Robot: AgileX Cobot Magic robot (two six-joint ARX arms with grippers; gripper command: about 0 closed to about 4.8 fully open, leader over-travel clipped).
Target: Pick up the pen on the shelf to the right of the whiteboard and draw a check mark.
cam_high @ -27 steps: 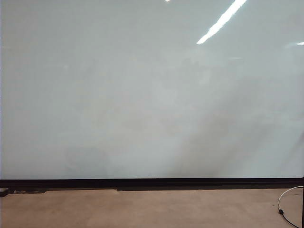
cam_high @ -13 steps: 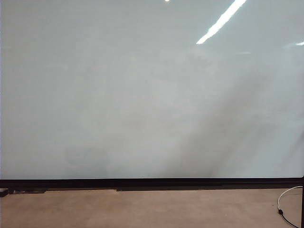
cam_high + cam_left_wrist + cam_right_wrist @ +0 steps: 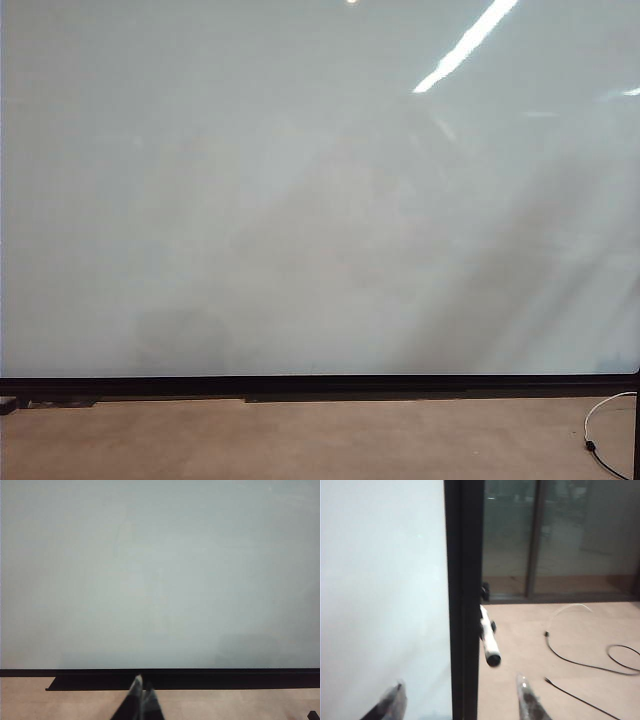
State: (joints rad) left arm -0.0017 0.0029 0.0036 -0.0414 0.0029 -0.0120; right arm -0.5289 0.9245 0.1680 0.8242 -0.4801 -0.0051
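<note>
Pen (image 3: 488, 639) beside whiteboard (image 3: 380, 580), right gripper (image 3: 461, 700) spread, left gripper (image 3: 141, 700) closed

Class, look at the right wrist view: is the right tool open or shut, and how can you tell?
Open. The right tool shows two fingertips wide apart with nothing between them; the pen sits ahead at the whiteboard frame, not gripped.

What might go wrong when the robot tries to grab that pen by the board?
The pen is thin and sits tight against the whiteboard frame, so the right gripper, its fingers spread wide apart, could bump the frame or knock the pen loose. The left gripper sits closed and low, facing the board.
</note>
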